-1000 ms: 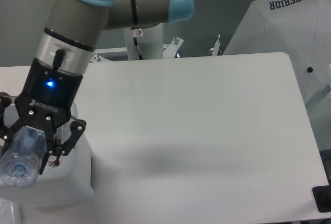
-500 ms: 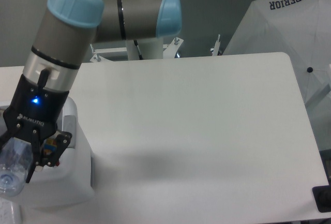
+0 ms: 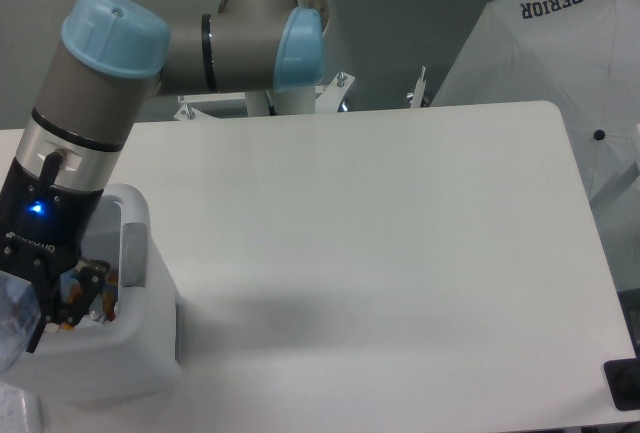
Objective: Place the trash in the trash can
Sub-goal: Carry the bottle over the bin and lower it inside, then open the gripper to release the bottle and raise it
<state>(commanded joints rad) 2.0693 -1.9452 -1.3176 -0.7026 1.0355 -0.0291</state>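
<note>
My gripper (image 3: 28, 321) hangs at the far left edge of the view, over the open top of the white trash can (image 3: 120, 358), which has a grey strip (image 3: 133, 253) on its right wall. It is shut on the clear plastic bottle (image 3: 8, 321). Only a pale bluish sliver of the bottle shows at the frame's left edge; the rest is cut off. One dark finger (image 3: 45, 315) shows just above the bin's opening. The crumpled wrapper is partly in view inside the bin.
The white table (image 3: 380, 233) stretches to the right of the bin. A white fabric cover marked SUPERIOR (image 3: 560, 43) stands beyond the table's right edge. A black object (image 3: 625, 383) sits at the front right corner. The arm's base (image 3: 270, 83) stands at the back.
The gripper with the bottle has moved left and slightly down over the bin, so most of the bottle has slid out of the frame. The bin has not moved.
</note>
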